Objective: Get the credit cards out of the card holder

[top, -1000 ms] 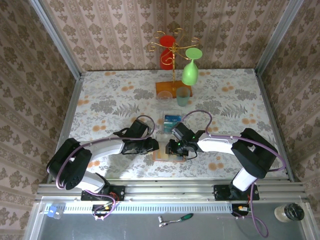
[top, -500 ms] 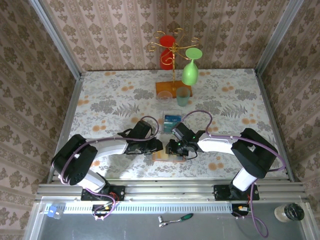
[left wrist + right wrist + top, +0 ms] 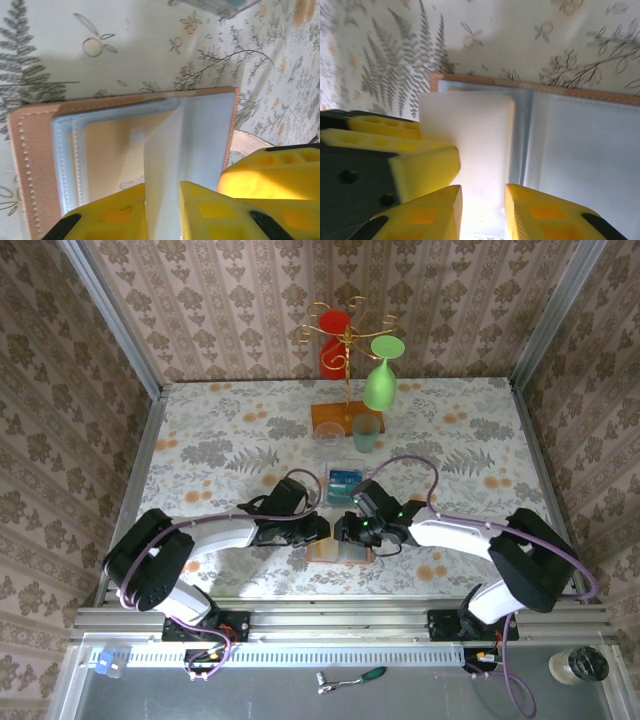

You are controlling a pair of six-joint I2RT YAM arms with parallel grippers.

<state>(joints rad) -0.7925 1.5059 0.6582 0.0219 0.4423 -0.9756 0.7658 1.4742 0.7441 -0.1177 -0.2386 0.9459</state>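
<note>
The pulling-out step was in hand. The card holder (image 3: 340, 553) lay open on the flowered table (image 3: 200, 450) between the arms — stitched brown leather outside, smooth grey-blue pockets inside. The left gripper (image 3: 162, 189) was still part open around a thin, pale, round-cornered credit card (image 3: 465, 130) standing up out of a pocket. The right gripper (image 3: 483, 194) sat over the same card, but I could not tell whether it pinched anything. Next, I judged, the stiff, slick card needed a straight pull along the pocket — with the limp holder pinned down.
</note>
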